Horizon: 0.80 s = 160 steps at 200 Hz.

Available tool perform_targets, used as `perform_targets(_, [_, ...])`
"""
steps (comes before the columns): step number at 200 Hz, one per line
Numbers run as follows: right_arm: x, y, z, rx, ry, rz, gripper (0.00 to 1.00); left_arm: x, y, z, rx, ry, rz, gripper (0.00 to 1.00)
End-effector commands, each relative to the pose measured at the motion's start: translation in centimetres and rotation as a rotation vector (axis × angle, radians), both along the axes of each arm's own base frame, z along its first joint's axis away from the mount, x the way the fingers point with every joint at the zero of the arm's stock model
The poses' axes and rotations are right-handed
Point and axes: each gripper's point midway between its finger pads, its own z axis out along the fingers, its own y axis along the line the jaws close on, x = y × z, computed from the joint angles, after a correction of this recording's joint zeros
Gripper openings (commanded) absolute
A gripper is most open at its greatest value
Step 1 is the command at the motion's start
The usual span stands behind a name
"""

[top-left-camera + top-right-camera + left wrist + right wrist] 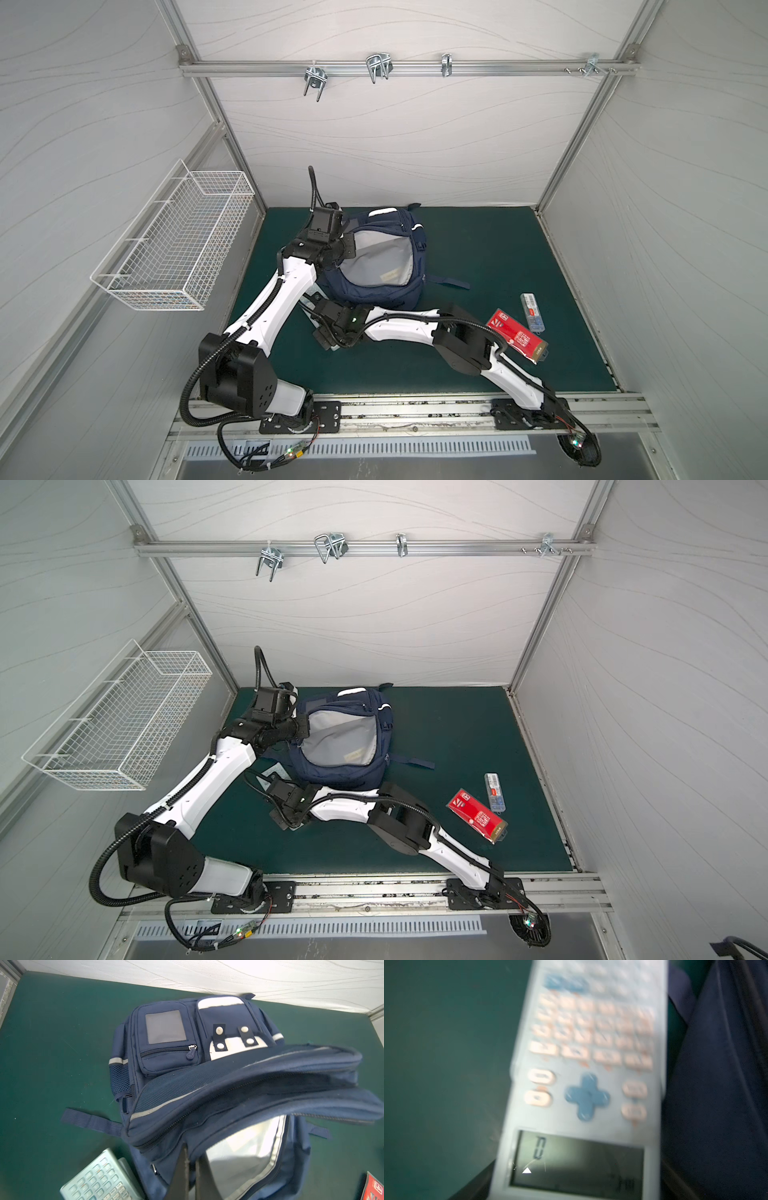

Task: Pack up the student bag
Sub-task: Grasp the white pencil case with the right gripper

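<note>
Here, the left hand point(191, 1157) clamps the flap point(249, 1084) of the navy-blue fabric backpack point(365, 295) to hold it open; the right hand point(318, 301), spread wide, hovers over a pale-blue plastic calculator point(587, 1064).

I work in a robot test cell, a lab booth. Pale panel walls point(395, 145) set in aluminium framing point(588, 124) box me in. Far beyond my left hand point(192, 1159) a metal rail point(407, 66) carries steel hooks point(316, 81); a white wire basket point(174, 245) hangs on the wall out to that hand's side. A green mat point(478, 257) covers the surface; my arms point(274, 307) are bolted to a track point(415, 409) well behind the hand.
</note>
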Motion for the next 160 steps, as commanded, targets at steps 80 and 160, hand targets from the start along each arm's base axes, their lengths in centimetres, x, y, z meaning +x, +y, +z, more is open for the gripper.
perform_targets(80, [0.6, -7.9, 1.6, -0.030, 0.018, -0.108, 0.46, 0.6, -0.1, 3.5, -0.041, -0.115, 0.003, 0.00])
perform_targets(160, [-6.6, -20.3, 4.0, -0.105, 0.023, -0.166, 0.13, -0.3, -3.8, 2.7, -0.007, -0.099, -0.099, 0.00])
